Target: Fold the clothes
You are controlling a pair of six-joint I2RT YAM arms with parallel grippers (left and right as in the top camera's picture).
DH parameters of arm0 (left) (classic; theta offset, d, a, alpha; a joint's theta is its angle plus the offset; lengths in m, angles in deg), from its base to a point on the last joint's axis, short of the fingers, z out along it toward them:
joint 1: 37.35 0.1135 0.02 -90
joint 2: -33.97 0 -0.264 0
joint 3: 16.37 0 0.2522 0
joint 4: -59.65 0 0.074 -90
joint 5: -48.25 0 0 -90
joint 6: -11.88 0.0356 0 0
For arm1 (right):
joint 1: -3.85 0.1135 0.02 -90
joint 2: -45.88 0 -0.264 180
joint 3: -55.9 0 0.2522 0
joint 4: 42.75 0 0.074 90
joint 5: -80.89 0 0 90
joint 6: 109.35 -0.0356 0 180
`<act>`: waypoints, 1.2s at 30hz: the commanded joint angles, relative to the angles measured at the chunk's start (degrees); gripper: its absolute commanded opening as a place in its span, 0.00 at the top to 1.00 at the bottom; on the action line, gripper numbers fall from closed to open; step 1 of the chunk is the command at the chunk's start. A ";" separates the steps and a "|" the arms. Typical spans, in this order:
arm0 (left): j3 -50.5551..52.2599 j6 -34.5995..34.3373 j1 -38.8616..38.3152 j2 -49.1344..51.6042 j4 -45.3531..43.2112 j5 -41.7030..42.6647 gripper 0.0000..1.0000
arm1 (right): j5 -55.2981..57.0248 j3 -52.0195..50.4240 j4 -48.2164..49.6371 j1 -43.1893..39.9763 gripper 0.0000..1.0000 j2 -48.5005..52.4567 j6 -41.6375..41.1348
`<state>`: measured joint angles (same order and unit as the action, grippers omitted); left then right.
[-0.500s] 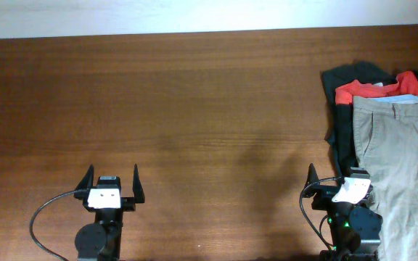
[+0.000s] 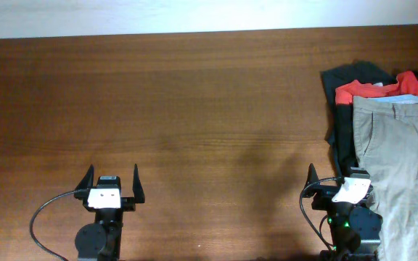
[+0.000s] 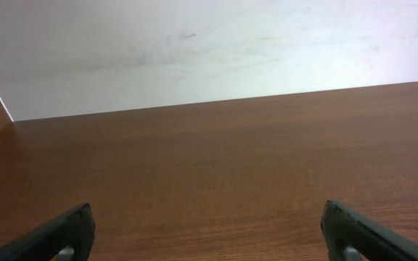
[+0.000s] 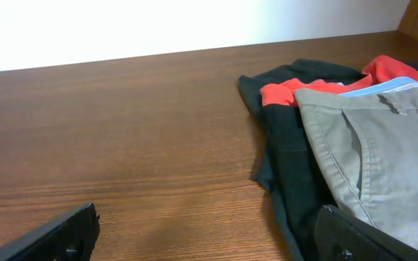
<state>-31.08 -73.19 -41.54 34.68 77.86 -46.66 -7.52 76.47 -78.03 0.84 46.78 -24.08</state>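
Shorts (image 2: 405, 159) at right edge of table (image 2: 194, 109), lying flat atop black garment (image 2: 339, 94) and red garment (image 2: 354, 88). Waistband (image 2: 398, 106) on far side, legs running toward robot and off frame.
Left gripper (image 2: 112, 177) spread wide, empty, well apart from pile.
Right gripper (image 2: 339, 179) spread too, empty, one finger just beside shorts' left edge.
Judgement: cotton light, soft, limp, likely to sag when lifted. Waistband thicker, firmer: pinch its corners, khaki layer only, not black cloth beneath.
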 commanded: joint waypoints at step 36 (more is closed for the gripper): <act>0.44 0.55 -0.26 0.28 -0.35 -0.66 0.01 | -0.02 -0.33 -0.22 -0.39 0.01 -0.39 -0.28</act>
<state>-31.08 -73.19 -41.54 34.72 77.47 -46.70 -7.52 76.47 -78.03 0.84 46.78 -24.06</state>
